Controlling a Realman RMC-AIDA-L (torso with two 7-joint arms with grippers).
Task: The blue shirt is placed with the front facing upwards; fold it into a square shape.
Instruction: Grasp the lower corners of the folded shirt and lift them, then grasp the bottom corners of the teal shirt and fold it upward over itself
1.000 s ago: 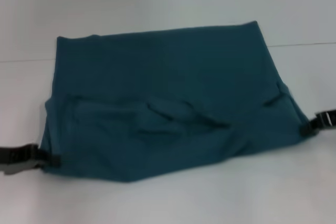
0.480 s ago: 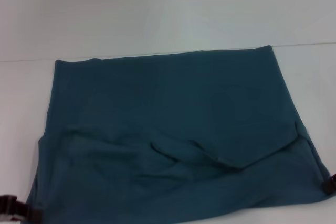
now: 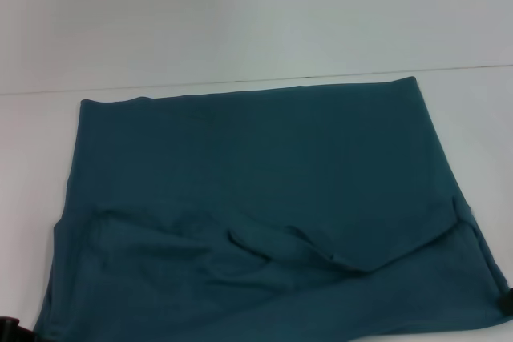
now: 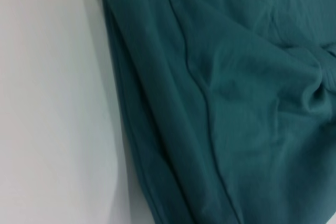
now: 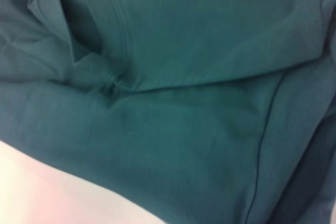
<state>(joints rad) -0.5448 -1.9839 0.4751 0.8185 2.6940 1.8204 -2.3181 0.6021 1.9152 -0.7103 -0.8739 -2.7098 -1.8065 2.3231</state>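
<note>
The blue shirt (image 3: pixel 256 190) lies on the white table as a wide teal rectangle with its plain side up, and a folded-over layer with wrinkles crosses its near part. The left wrist view shows the shirt (image 4: pixel 236 103) filling most of the picture, with seams and folds. The right wrist view shows the shirt (image 5: pixel 173 98) close up with a puckered crease. My left gripper (image 3: pixel 6 326) is a dark sliver at the shirt's near left corner. My right gripper (image 3: pixel 505 302) shows at the near right corner. Each holds its corner of the cloth.
The white table (image 3: pixel 240 14) stretches bare beyond the shirt's far edge, with a thin seam line (image 3: pixel 465 68) running across it. Bare table (image 4: pixel 47 103) also lies beside the shirt's left side.
Both grippers have pulled back toward me, almost out of the head view. The shirt slid with them toward the near edge and spread out flatter.
</note>
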